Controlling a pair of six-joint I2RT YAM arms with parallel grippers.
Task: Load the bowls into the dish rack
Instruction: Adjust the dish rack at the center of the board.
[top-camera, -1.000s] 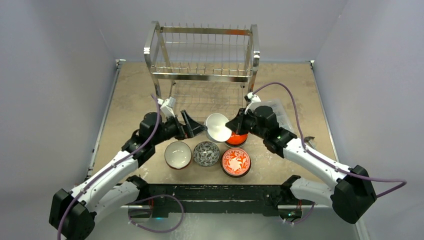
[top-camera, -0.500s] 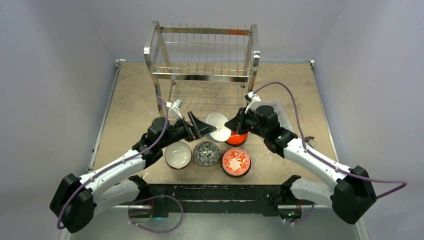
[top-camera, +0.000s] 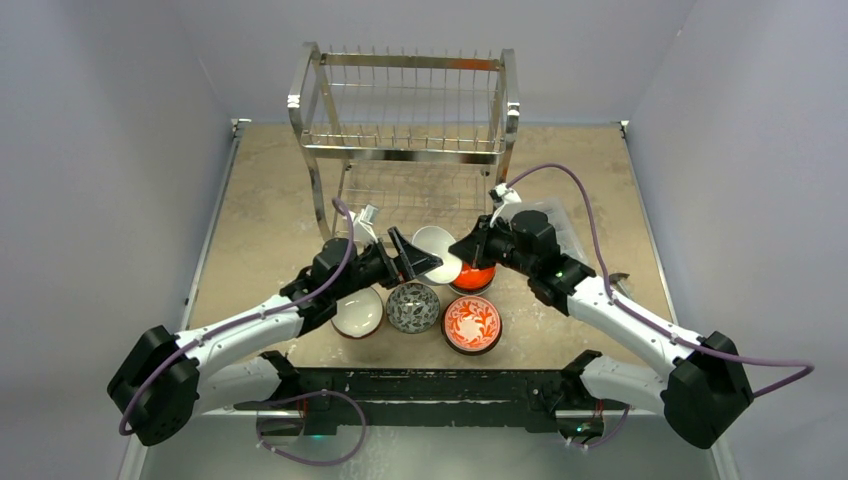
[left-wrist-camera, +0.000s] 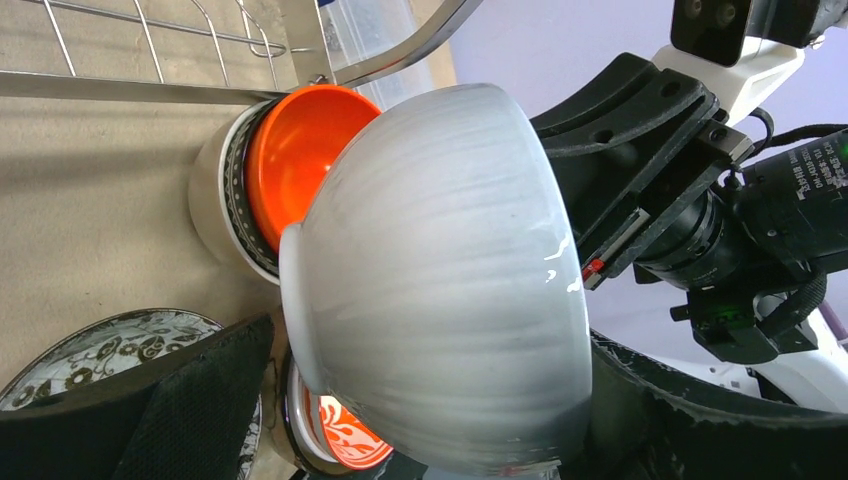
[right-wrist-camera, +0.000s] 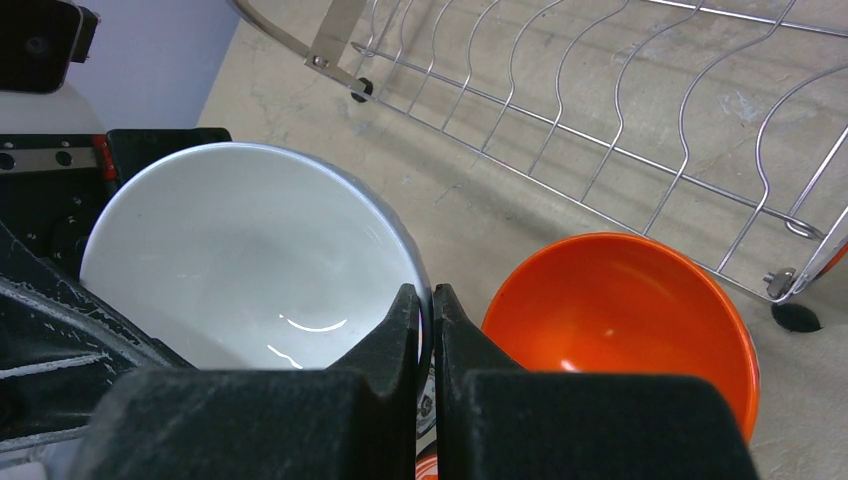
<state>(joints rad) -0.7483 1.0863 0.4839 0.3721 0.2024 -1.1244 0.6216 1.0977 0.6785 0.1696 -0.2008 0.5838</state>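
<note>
The white bowl (top-camera: 437, 252) is held tilted on its side above the table, in front of the dish rack (top-camera: 405, 120). My right gripper (top-camera: 462, 250) is shut on its rim; the right wrist view shows both fingers (right-wrist-camera: 400, 330) pinching the rim of the white bowl (right-wrist-camera: 250, 250). My left gripper (top-camera: 416, 258) is open, with its jaws on either side of the white bowl (left-wrist-camera: 440, 270). On the table are the orange bowl (top-camera: 476, 278), a grey-black patterned bowl (top-camera: 413, 307), a red-and-white floral bowl (top-camera: 472, 323) and a dark-brown bowl (top-camera: 357, 311) with a white inside.
The rack's lower wire shelf (right-wrist-camera: 620, 130) is just beyond the orange bowl (right-wrist-camera: 620, 320). A clear plastic box (top-camera: 560, 222) lies behind my right arm. The two arms are close together over the row of bowls.
My left arm has moved right towards the white bowl, and its open jaws now straddle it. My right gripper has kept its hold and barely moved.
</note>
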